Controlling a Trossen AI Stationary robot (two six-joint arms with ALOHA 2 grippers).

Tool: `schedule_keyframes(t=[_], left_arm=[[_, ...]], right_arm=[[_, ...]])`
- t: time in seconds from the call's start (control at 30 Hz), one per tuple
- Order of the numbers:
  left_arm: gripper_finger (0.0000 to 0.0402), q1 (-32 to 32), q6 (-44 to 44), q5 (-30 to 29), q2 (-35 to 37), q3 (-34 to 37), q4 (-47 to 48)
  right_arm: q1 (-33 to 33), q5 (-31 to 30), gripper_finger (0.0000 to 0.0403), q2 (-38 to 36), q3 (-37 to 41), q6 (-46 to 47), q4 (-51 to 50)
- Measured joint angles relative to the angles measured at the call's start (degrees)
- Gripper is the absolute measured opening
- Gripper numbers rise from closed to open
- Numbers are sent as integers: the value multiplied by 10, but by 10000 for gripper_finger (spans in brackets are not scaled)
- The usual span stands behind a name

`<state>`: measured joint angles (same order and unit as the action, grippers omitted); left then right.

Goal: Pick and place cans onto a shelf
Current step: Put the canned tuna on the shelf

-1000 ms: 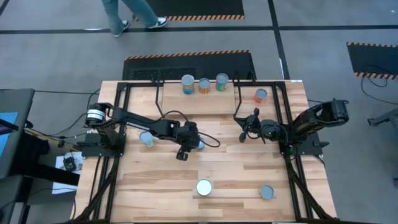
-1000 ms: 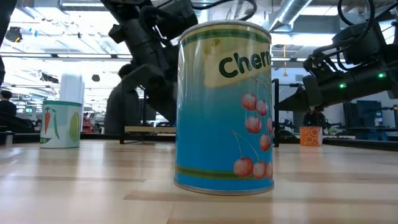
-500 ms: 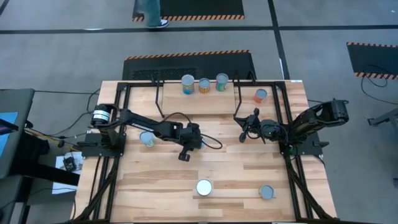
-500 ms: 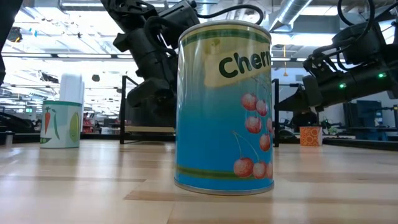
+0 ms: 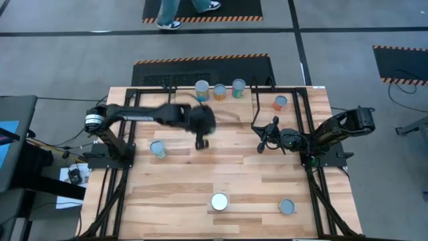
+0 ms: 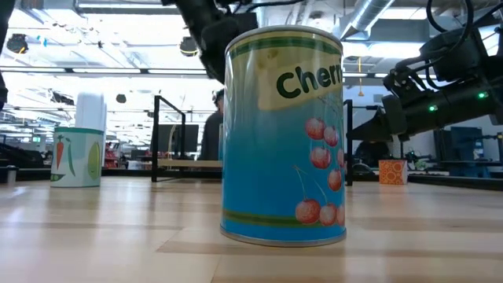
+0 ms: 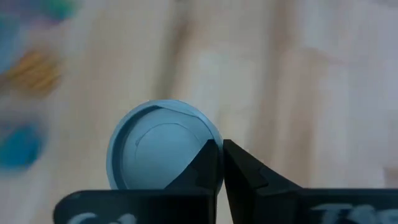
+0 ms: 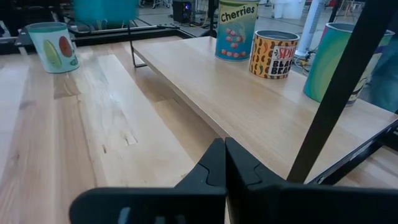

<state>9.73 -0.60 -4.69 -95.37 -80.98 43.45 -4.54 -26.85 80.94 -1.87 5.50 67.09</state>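
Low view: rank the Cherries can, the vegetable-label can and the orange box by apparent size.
1. Blue Cherries can, largest, though nearest the camera.
2. White vegetable-label can.
3. Small orange box, smallest, farthest back.

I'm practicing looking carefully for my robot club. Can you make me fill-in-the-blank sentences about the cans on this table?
The number of cans on the shelf is ___.
The orange can stands on the ___, beside the shelf.
The blue can nearest the low camera shows red ___.
Answers: three, table, cherries.
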Motion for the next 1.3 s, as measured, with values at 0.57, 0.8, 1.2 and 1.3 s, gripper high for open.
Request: schedule_keyframes(t=[0.57, 0.8, 1.2, 1.3], left_arm=[[0, 212, -72, -44, 5, 62, -19], [0, 236, -44, -42, -4, 75, -71], [0, 236, 39, -32, -11, 72, -75], [0, 236, 64, -31, -11, 64, -73]], right_arm=[[0, 0, 8, 0, 0, 1, 0], [0, 0, 8, 0, 0, 1, 0], [0, 0, 8, 0, 0, 1, 0], [0, 0, 8, 0, 0, 1, 0]])
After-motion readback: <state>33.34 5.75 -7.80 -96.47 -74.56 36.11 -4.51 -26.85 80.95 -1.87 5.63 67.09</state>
